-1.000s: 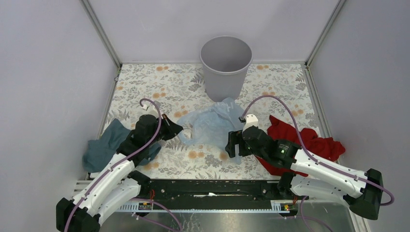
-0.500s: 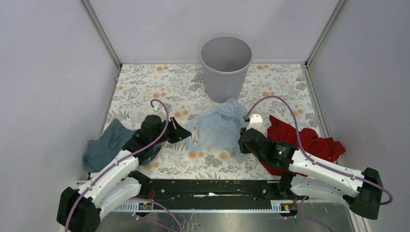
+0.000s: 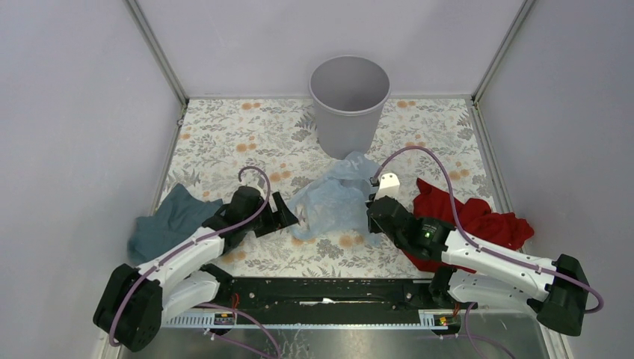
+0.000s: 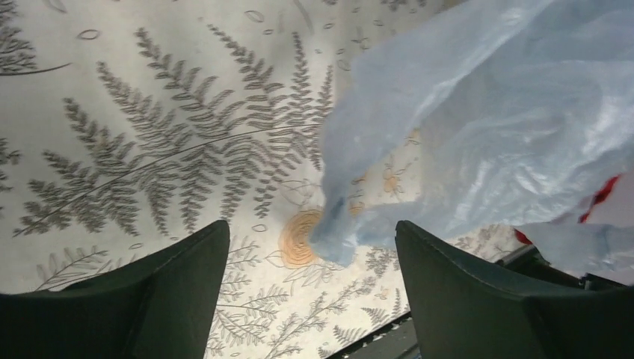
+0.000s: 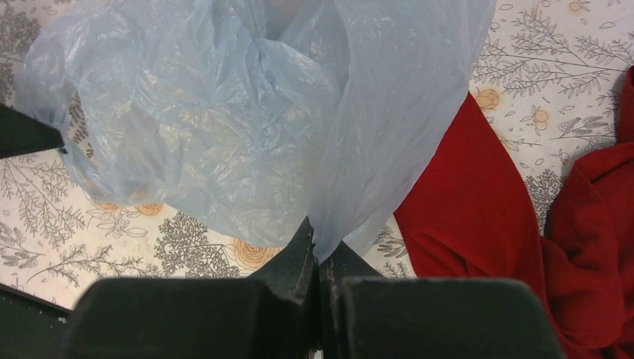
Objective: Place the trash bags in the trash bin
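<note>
Floral table [image 3: 224, 134], right arm [image 3: 486, 258] raised, gripper [image 5: 317, 243] tight on bag [image 5: 224, 112]

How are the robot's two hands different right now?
The left hand is open; the right hand is shut. The right hand pinches the bag; the left hand grips nothing, though a corner of the bag lies inside its opening. The left hand is on the side of the teal cloth, the right hand beside the red cloth. Both are black and sit at the bag's edges.
</note>
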`<action>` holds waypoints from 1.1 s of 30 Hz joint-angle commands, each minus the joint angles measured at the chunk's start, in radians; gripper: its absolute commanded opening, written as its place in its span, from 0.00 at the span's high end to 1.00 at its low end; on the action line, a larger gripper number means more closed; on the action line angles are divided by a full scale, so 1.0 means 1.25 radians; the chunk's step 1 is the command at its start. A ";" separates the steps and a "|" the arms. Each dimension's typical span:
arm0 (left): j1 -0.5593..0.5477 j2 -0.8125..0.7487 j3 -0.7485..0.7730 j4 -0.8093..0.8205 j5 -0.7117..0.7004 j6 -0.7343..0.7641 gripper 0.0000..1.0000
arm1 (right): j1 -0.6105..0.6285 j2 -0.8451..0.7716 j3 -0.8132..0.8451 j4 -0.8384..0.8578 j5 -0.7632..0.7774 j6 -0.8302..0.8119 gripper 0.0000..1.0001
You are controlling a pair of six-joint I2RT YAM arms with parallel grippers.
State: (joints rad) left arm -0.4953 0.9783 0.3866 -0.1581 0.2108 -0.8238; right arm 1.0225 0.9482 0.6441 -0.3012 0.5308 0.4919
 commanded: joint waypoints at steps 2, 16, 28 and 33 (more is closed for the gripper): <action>-0.001 0.053 0.067 -0.016 -0.090 0.055 0.08 | 0.005 -0.028 -0.025 0.051 -0.039 -0.021 1.00; -0.003 0.189 0.055 0.195 -0.001 0.032 0.24 | 0.005 -0.013 -0.022 0.044 -0.077 0.022 0.98; -0.003 0.176 0.057 0.212 0.008 0.043 0.59 | 0.005 -0.028 -0.025 -0.109 -0.058 0.145 0.14; -0.003 0.166 0.063 0.190 0.008 0.064 0.77 | 0.005 -0.034 -0.041 -0.143 -0.053 0.199 0.38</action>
State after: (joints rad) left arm -0.4961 1.2129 0.4484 0.0536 0.2108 -0.7765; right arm 1.0233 0.9161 0.5972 -0.4305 0.4347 0.6582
